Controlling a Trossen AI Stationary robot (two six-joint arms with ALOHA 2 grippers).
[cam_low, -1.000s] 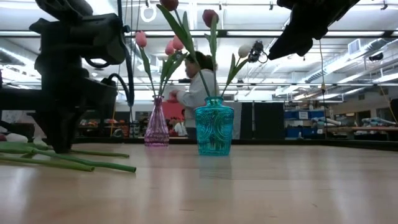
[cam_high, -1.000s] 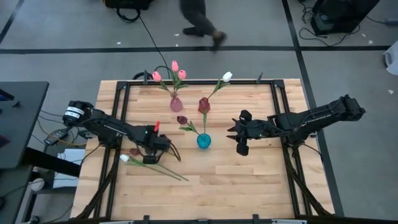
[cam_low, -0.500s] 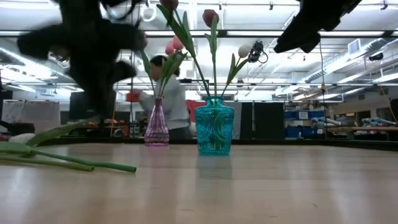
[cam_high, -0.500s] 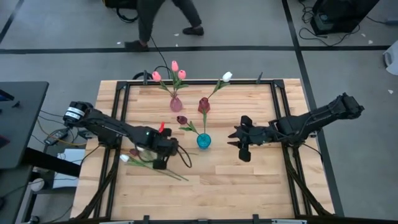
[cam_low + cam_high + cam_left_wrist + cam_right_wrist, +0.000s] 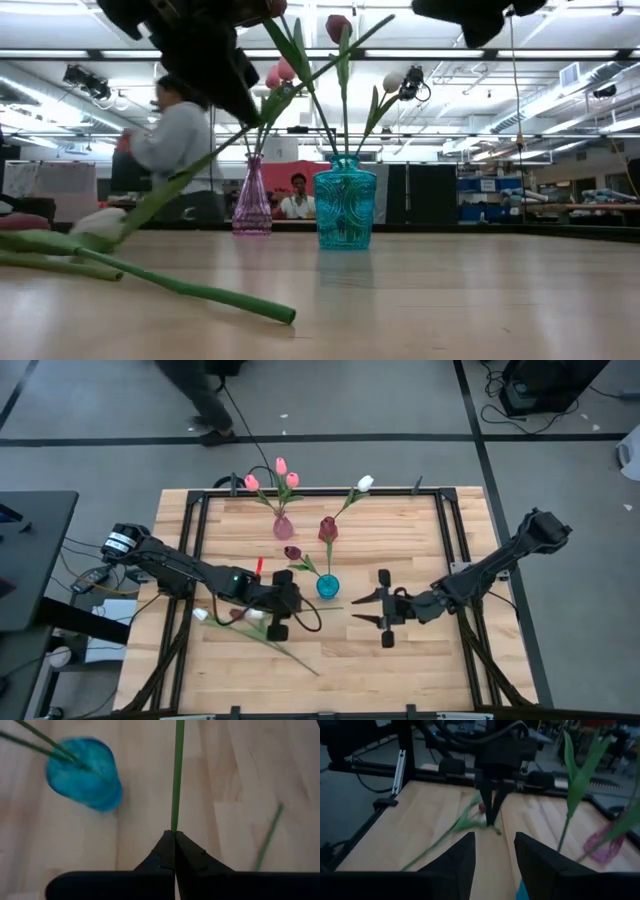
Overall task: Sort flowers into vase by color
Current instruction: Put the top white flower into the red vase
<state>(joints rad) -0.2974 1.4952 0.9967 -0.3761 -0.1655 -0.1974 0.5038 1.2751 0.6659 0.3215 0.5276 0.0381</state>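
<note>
My left gripper (image 5: 287,603) is shut on the thin green stem (image 5: 176,780) of a tulip, just left of the blue vase (image 5: 327,587). That vase holds two maroon tulips, with a white one in another vase behind. The pink vase (image 5: 284,527) behind it holds three pink tulips. A white tulip (image 5: 201,615) lies flat on the table, its stem (image 5: 190,289) running toward the near edge. My right gripper (image 5: 360,610) hovers open to the right of the blue vase, pointing at the left gripper with nothing between its fingers (image 5: 462,857). My left gripper pinches the tulip's stem (image 5: 174,827) between its two fingertips, at their free ends. The fingers slant down from the table's left. The stem (image 5: 300,85) tilts, its cut end (image 5: 338,608) up toward the right. Its head end is low beside the white tulip (image 5: 100,222).
The tall stems and leaves in the blue vase (image 5: 344,203) rise right beside the held stem. A black frame (image 5: 300,492) runs along the table's far edge. People move in the room beyond the table (image 5: 175,140). Bare wood lies toward the near edge (image 5: 400,680).
My left gripper has shut on the stem, risen and gone toward the blue vase, tipping closer to level. The stem's cut end has come up off the table. The white tulip's stem has swung toward the near edge. My right gripper has moved down-left toward the left one.
</note>
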